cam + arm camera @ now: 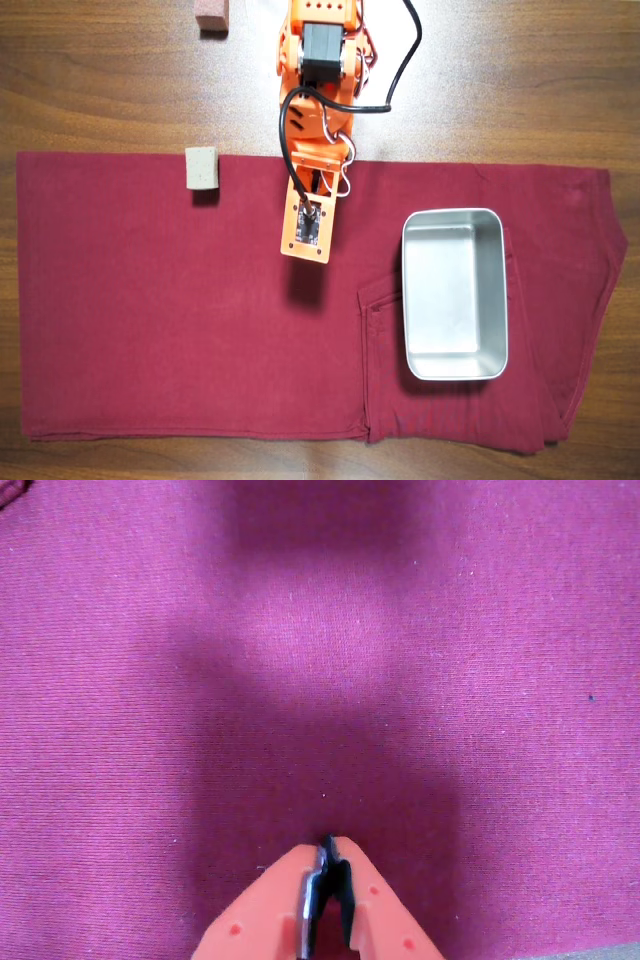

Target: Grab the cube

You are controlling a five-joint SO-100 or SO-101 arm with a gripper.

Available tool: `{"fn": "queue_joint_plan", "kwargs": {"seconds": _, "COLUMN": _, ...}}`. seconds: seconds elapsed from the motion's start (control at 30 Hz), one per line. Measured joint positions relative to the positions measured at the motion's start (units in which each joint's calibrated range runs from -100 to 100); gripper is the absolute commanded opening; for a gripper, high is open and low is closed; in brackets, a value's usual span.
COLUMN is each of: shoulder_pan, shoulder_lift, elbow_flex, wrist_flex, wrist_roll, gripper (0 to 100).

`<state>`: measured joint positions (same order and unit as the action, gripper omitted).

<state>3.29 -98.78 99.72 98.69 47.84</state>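
The small beige-grey cube [202, 167] sits on the upper left part of the dark red cloth [150, 320] in the overhead view, near the cloth's top edge. It does not show in the wrist view. My orange arm [318, 120] reaches down from the top centre, and its wrist end is to the right of the cube, well apart from it. In the wrist view my gripper [328, 846] enters from the bottom edge. Its orange jaws are together with nothing between them, over bare cloth [320, 660].
A metal tray [455, 215] lies on the right part of the cloth. A reddish-brown block [211, 14] stands on the wooden table [100, 80] at the top edge, above the cube.
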Motion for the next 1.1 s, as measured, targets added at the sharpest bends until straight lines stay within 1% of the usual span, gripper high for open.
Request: {"fn": "queue_joint_plan", "kwargs": {"seconds": 1.1, "shoulder_pan": -0.7, "shoulder_lift": 0.0, "elbow_flex": 0.0, "wrist_flex": 0.0, "wrist_roll": -0.1, "gripper": 0}}
